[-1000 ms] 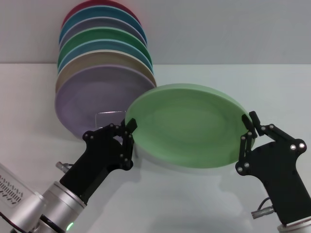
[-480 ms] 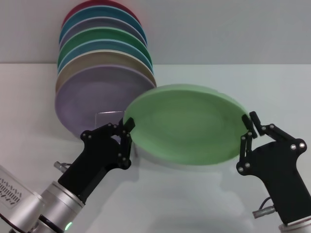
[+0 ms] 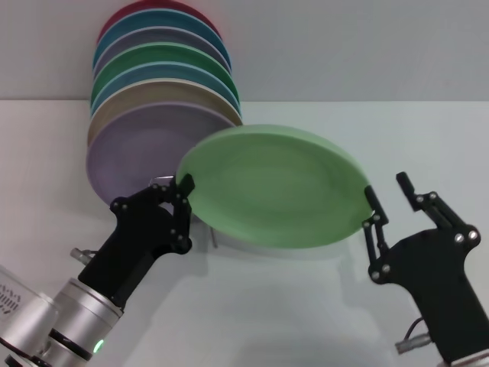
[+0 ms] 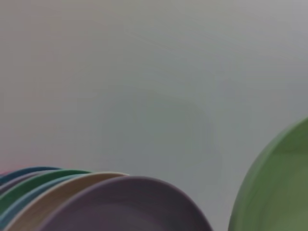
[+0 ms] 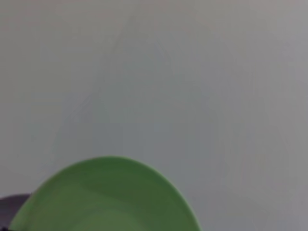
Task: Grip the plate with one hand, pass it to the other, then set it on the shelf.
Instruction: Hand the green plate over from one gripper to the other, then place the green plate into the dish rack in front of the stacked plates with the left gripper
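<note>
The light mint-green plate [image 3: 271,187] hangs tilted above the table in the head view. My left gripper [image 3: 183,188] is shut on its left rim and carries it alone. My right gripper [image 3: 387,191] is open just off the plate's right rim, with its near finger beside the edge and not pinching it. The plate also shows in the left wrist view [image 4: 279,187] and the right wrist view [image 5: 106,197]. The wire shelf [image 3: 162,180] stands behind the left gripper; only a bit of its front loop shows.
Several coloured plates stand on edge in the shelf at the back left, with the lavender plate [image 3: 134,157] frontmost; it also shows in the left wrist view [image 4: 125,207]. The white table [image 3: 306,306] spreads below, and a grey wall stands behind.
My right gripper has opened and let go of the plate's right rim. My left gripper has carried the plate left and a little up, toward the shelf.
</note>
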Available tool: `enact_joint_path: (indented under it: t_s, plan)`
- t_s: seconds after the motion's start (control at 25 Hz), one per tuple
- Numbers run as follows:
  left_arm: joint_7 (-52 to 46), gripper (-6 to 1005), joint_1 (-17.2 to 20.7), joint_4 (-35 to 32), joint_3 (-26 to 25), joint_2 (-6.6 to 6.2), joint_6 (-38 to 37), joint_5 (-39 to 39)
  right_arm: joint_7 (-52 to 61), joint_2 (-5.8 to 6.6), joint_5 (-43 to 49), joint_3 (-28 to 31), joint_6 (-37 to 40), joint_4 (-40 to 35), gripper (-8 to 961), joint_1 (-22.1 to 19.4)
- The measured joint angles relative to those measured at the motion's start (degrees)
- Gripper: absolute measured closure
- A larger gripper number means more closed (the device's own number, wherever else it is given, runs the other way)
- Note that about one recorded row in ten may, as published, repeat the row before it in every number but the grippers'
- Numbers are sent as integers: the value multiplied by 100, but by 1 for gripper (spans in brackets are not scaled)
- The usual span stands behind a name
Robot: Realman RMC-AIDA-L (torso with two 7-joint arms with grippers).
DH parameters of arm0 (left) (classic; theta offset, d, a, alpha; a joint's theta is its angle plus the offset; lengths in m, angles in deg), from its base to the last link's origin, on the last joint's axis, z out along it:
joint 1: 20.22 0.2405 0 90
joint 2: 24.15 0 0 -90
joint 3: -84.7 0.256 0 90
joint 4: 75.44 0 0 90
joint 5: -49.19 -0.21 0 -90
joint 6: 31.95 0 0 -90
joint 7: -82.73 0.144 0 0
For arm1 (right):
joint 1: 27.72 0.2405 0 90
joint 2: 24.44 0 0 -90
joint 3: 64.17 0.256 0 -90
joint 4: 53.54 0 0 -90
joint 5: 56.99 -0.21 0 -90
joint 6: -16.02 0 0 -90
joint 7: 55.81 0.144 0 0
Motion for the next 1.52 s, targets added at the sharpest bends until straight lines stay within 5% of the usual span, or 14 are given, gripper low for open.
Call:
enact_joint_path:
  t_s: [0.28, 0.68, 1.52]
  plan:
    - [0, 964, 76, 30, -88, -23, -329, 0, 56, -1, -39, -192, -8, -49, 658, 31]
    - [66, 963, 203, -344, -869, -53, -1250, -32, 79, -23, -418, -133, -224, -273, 656, 210]
    - [235, 961, 338, -681, -925, -23, -429, -41, 82, -16, -578, 39, -241, -455, 657, 364]
